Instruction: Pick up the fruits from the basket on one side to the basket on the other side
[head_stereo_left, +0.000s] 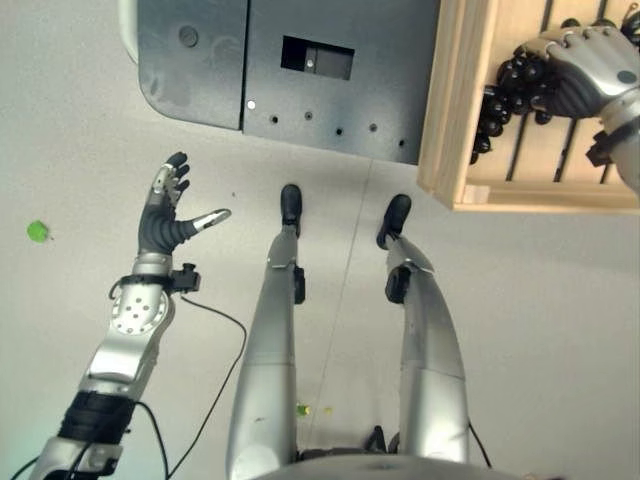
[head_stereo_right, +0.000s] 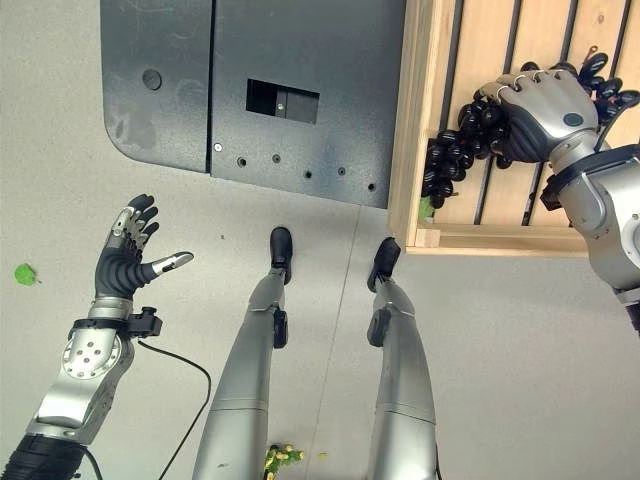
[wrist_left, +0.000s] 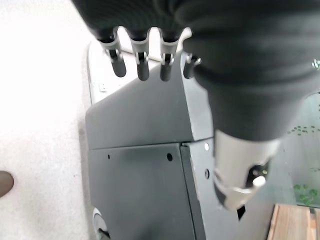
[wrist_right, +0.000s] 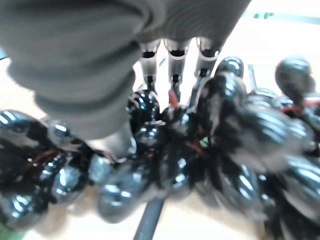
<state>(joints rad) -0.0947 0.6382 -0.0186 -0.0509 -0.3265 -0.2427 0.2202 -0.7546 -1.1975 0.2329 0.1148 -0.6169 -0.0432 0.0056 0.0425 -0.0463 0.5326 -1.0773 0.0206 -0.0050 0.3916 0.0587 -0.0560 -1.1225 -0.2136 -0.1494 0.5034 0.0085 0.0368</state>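
Your right robot hand (head_stereo_right: 540, 110) reaches in from the right and sits on top of a bunch of dark grapes (head_stereo_right: 465, 140), its fingers curled down over the glossy black berries and gripping them. The bunch lies on the slatted floor of a pale wooden crate (head_stereo_right: 425, 120), near the crate's left wall, with berries trailing out to the left of the hand and a few more showing past its far side. In the right wrist view the fingers (wrist_right: 172, 57) press into the cluster, with shiny dark berries on every side of them. Your left robot hand (head_stereo_left: 170, 215) is well apart from the crate, held over the light grey floor (head_stereo_left: 520, 330) with its fingers straight and spread and its thumb out to the side, holding nothing. A dark grey metal cabinet (head_stereo_right: 260, 90) lies just beside the crate's left wall. A small green scrap (head_stereo_left: 38, 231) lies on the floor, off to the left of the left robot hand.
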